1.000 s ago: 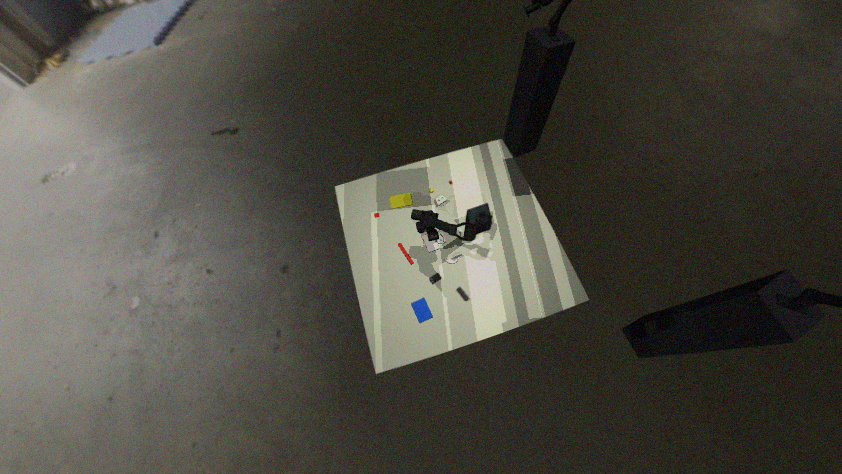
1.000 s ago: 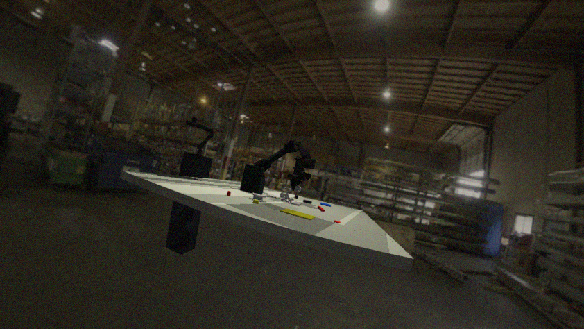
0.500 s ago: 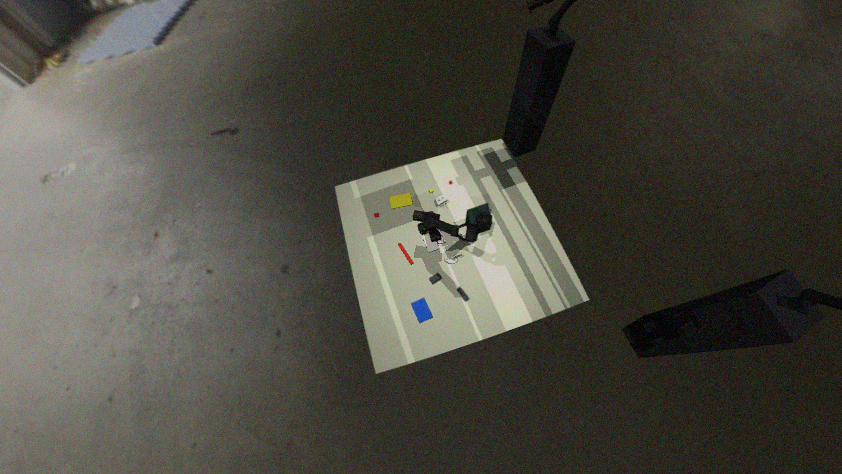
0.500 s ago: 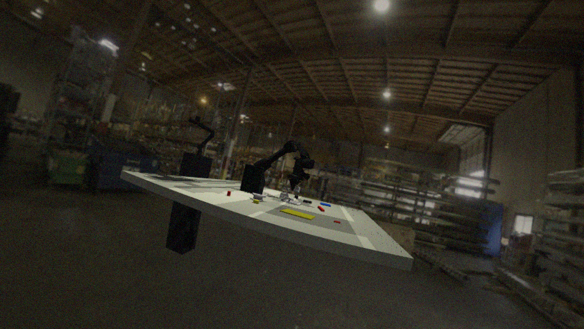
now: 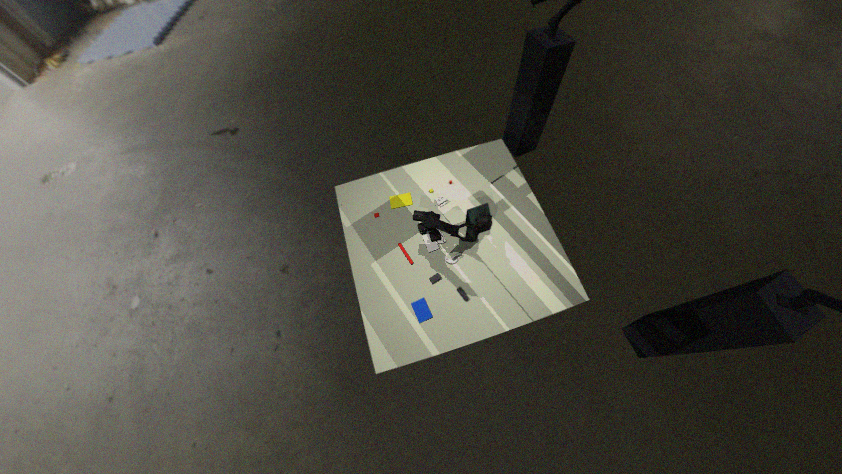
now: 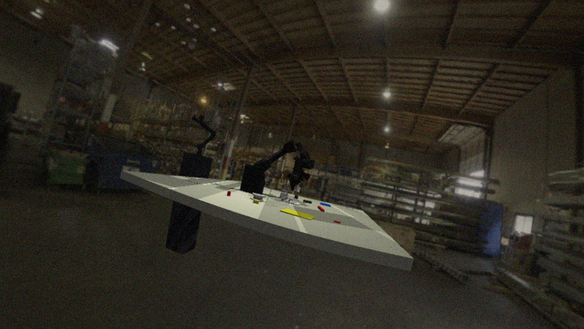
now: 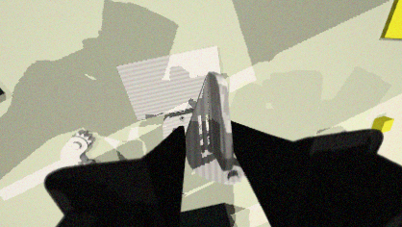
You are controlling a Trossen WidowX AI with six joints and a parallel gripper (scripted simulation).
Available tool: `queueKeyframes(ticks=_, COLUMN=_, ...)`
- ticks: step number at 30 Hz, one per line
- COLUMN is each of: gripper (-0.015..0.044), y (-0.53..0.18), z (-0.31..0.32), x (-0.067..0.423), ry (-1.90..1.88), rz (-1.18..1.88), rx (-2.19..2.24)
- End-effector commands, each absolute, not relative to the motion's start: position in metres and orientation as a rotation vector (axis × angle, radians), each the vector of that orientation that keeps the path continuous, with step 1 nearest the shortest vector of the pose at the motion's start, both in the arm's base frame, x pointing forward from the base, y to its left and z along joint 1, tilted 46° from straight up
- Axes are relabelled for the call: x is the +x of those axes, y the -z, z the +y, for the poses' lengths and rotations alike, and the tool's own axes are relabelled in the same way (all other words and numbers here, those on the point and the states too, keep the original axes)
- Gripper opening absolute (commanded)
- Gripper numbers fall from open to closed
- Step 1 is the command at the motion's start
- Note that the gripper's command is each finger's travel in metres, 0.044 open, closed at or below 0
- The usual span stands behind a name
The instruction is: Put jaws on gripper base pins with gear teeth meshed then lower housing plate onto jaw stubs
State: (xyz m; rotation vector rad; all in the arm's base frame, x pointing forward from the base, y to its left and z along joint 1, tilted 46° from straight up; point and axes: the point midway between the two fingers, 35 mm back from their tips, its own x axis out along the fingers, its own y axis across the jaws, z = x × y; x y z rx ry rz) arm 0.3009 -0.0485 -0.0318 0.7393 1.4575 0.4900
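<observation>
My gripper point(image 7: 205, 128) point(image 6: 293, 188) is shut on a grey jaw point(image 7: 222, 108), which stands edge-on between the black fingers; a round hole shows at its lower end in the wrist view. The gripper base point(image 7: 149, 91) point(image 5: 433, 247), a pale ribbed plate, lies behind and below the held jaw. Its pins are mostly hidden, and I cannot tell whether the held jaw touches it. The other jaw point(image 7: 72, 148) point(image 5: 451, 260) lies on the table left of the fingers, its gear teeth showing. The pale housing plate point(image 5: 441, 201) point(image 6: 257, 196) lies apart from the base.
A yellow plate point(image 5: 401, 200) point(image 6: 297, 214), a small yellow block point(image 7: 382, 124) point(image 5: 431, 190) and small red blocks point(image 5: 376, 215) point(image 5: 450, 182) lie around. A red bar point(image 5: 405, 253), dark blocks point(image 5: 435, 278) point(image 5: 463, 293) and a blue plate point(image 5: 421, 310) lie on the table point(image 5: 385, 353).
</observation>
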Motion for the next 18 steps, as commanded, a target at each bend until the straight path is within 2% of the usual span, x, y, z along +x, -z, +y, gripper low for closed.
queueKeyframes(ticks=1, gripper=0.0134, y=0.032, z=-0.048, x=0.301, ry=-0.488, rz=1.457, rx=0.744)
queueKeyframes(ticks=18, gripper=0.0134, y=0.002, z=-0.020, x=0.314, ry=-0.488, rz=1.456, rx=0.745)
